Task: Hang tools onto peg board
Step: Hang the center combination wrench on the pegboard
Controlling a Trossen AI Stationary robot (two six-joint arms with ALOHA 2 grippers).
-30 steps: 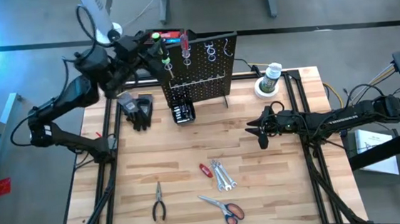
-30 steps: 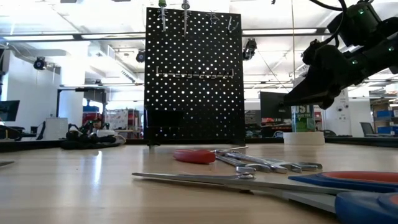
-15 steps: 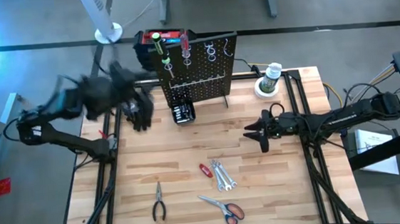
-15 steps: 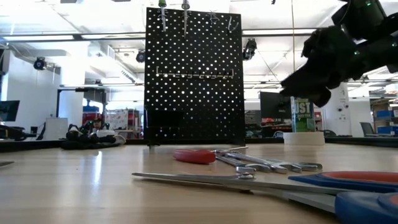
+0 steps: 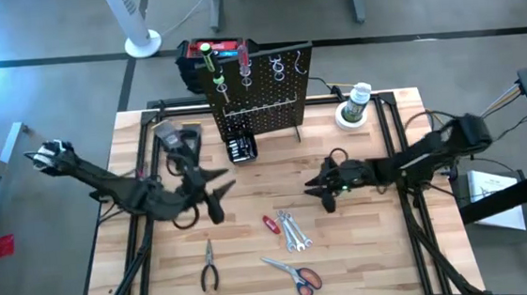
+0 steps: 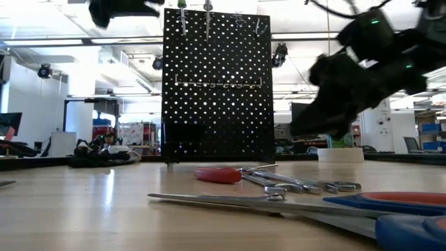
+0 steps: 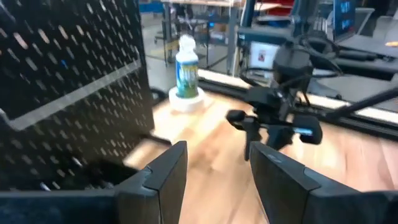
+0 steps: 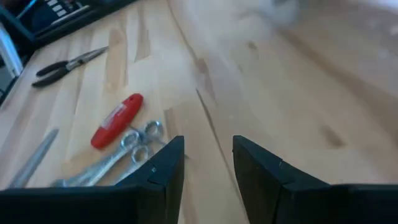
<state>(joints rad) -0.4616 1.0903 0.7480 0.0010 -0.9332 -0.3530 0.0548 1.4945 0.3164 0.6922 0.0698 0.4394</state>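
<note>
The peg board (image 5: 261,93) stands upright at the table's far middle, with a green-handled screwdriver (image 5: 208,59) and a red-handled screwdriver (image 5: 242,57) hanging in holders at its top. On the wood lie a small red tool (image 5: 270,224), silver wrenches (image 5: 294,231), black-handled pliers (image 5: 208,266) and red-handled scissors (image 5: 298,276). My left gripper (image 5: 222,190) hovers open left of centre, pointing toward the table's right. My right gripper (image 5: 316,190) hovers open right of centre, above and beyond the wrenches (image 8: 124,152) and the red tool (image 8: 117,121). Nothing is between either gripper's fingers (image 7: 168,177) (image 8: 168,165).
Black gloves (image 5: 180,141) and a small black box of bits (image 5: 241,149) lie in front of the peg board's left side. A bottle (image 5: 359,97) stands on a white roll at the far right. A red-and-black toolbox (image 5: 201,51) sits behind the board.
My left gripper has swung down from the peg board's top, toward the near edge and the table's middle, and now points toward the table's right. My right gripper has gone toward the table's left and somewhat down, closer to the wrenches. The tools have not moved.
</note>
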